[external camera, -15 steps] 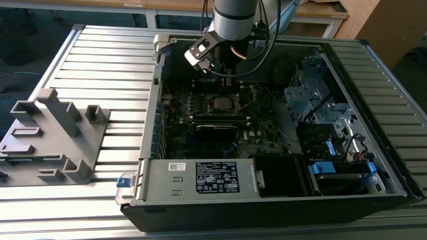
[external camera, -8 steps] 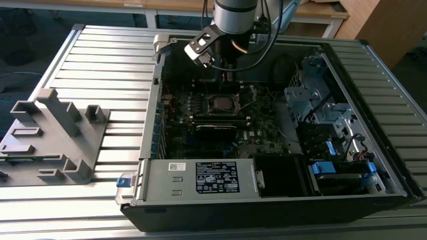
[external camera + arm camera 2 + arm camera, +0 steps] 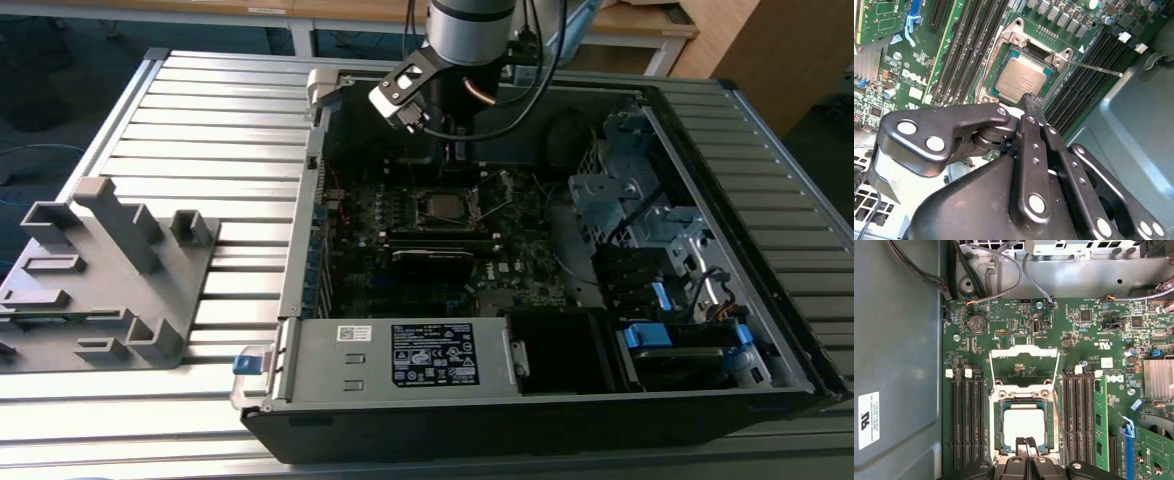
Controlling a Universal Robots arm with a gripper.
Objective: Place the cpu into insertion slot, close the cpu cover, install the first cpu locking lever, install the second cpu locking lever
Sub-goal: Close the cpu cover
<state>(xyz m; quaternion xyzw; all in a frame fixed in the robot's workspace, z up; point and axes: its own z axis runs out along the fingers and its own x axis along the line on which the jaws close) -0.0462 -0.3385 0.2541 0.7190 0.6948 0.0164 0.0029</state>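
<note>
The cpu (image 3: 1024, 424) lies flat in the insertion slot (image 3: 998, 407), its silver-grey top showing in both wrist views (image 3: 1023, 80). The cpu cover (image 3: 1025, 352) is swung open and lies back beyond the socket, with the board showing through its window. A thin locking lever (image 3: 1095, 68) sticks out free from the socket's corner. My gripper (image 3: 1026, 442) is shut with nothing between its fingers (image 3: 1032, 104), and its tips hover over the chip's near edge. In the exterior view the gripper (image 3: 455, 150) hangs above the socket (image 3: 441, 205) inside the open case.
Black memory slots (image 3: 968, 420) flank the socket on both sides. A finned heatsink (image 3: 1159, 377) and a blue clip (image 3: 1126, 427) sit farther along the board. In the exterior view a grey fixture (image 3: 107, 270), the power supply (image 3: 400, 355) and a drive cage (image 3: 641, 210) surround the board.
</note>
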